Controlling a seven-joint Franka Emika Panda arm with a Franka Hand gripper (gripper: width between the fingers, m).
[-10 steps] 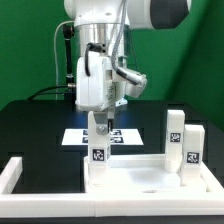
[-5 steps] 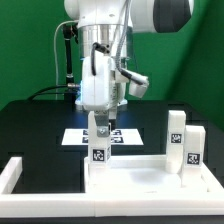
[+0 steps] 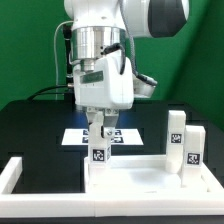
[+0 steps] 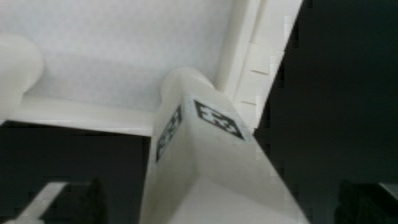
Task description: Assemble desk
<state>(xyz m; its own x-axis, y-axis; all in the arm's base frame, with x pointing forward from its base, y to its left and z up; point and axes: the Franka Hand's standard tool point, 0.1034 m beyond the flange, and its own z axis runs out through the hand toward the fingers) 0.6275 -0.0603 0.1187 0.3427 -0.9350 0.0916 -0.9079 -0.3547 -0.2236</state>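
While the white robot arm hangs over the middle of the black table, the exterior view shows its two-finger gripper [image 3: 99,127] around the top of a small white plastic block leg [image 3: 98,143] marked with a black-and-white square tag. That leg stands upright at the front corner of the desk top [image 3: 150,180], a wide white tray-like panel with a raised rim, toward the exterior view's left. Compared with a second ago, the wrist has turned and the jaws have spread wide, so the fingers now flank the leg rather than pinch it. This reads as a release: the leg looks seated and stands by itself. Two more white tagged block legs [image 3: 184,142] stand upright on the desk top toward the exterior view's right, just beside each other. Behind the gripper lies the flat white marker board [image 3: 76,137] with its printed tags. A long low white border frame [image 3: 14,172] runs along the front and the left of the exterior view.

From the wrist view, the released leg [image 4: 199,150] fills the centre, rising toward the camera, its tags visible on two faces. Beyond it lies the pale floor of the desk top [image 4: 125,50] with its raised rim, and the dark table past that. Dark blurred finger shapes sit at the picture's edge, well apart from the leg.
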